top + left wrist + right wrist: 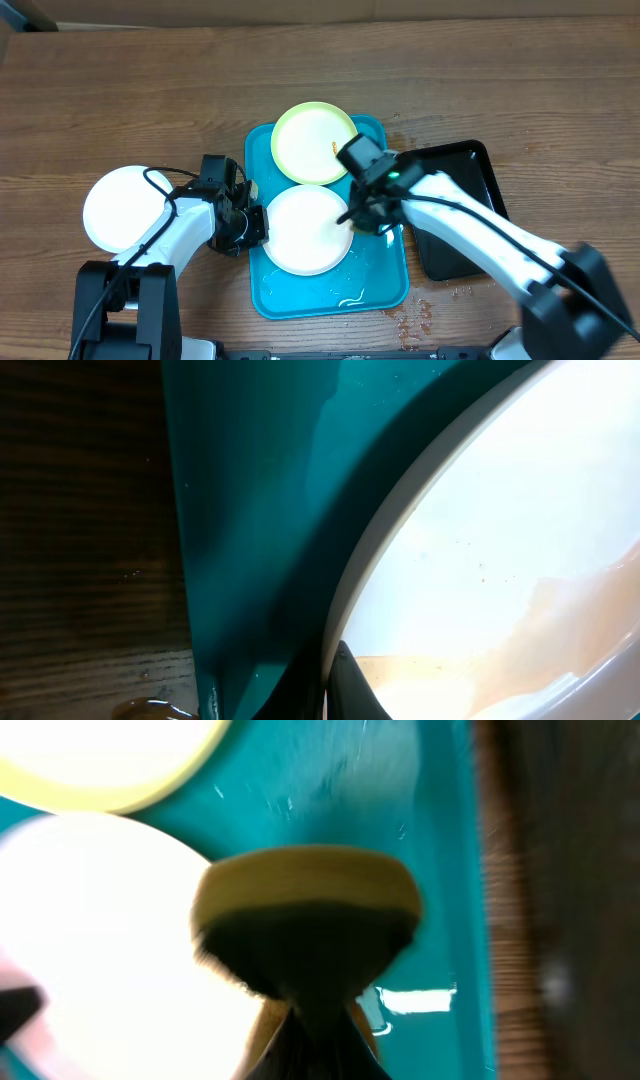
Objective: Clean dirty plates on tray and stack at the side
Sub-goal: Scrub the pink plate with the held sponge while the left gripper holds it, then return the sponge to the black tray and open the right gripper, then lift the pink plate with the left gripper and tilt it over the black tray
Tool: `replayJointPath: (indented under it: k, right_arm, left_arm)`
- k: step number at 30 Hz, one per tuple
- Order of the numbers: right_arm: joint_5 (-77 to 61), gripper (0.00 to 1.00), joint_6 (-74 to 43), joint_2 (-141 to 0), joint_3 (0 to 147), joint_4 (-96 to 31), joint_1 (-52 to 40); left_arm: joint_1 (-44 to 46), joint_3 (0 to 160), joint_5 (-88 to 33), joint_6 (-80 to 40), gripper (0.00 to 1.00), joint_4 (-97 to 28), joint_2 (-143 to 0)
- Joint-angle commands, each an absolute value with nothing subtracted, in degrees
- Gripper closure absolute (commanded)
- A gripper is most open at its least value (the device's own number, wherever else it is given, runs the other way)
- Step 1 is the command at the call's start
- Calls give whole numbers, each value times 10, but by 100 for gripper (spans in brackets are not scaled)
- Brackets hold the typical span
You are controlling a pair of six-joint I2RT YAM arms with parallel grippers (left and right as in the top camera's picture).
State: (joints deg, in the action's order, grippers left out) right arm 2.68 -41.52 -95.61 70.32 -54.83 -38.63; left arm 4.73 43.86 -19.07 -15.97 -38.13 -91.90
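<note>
1. obscured items. in the overhead view the right arm covers the right edge of the white plate and the tool in its jaws. the right wrist view is motion-blurred. the left wrist view cuts the plate off on three sides. both dark fingertips of the left jaws show, at the bottom edge.

2. plates and tray. the tray is turquoise, with a raised rim and wet glints on its floor. it lies at the centre of the counter. the white plate sits in its near half. a yellow-green plate sits in the far half, with a small orange speck on it. the two rims touch or overlap. the left wrist view shows a pale orange-brown smear on the white plate. a second white plate rests on the counter, left of the tray and apart from it. a black tray lies just right of the turquoise one.

3. jaws. left jaws: closed on the left rim of the white plate. right jaws: closed on a scrubber with a yellow top and dark underside, positioned at the plate's right edge; contact cannot be confirmed.
</note>
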Motion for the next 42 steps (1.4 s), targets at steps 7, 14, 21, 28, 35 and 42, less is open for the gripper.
replayJointPath:
  k: [7, 14, 21, 28, 35, 42]
  right_arm:
    - [48, 96, -328, -836, 712, -607, -242]
    - [-38, 96, -259, -863, 642, -575, -130]
    - [-39, 80, -259, -871, 546, -481, -111]
    - [-40, 56, -254, -847, 595, -510, -94]
    - [-60, 44, -252, -757, 678, -585, -66]
    - [-117, 36, -252, -673, 695, -610, -3]
  left_arm:
    - [41, 422, -149, -156, 96, -390, -937]
    - [41, 432, -150, -148, 96, -410, -932]
    - [41, 455, -150, -135, 96, -438, -916]
    - [42, 463, -150, -110, 96, -461, -912]
    - [65, 543, -145, -89, 96, -540, -876]
    - [163, 685, -144, -143, 96, -600, -865]
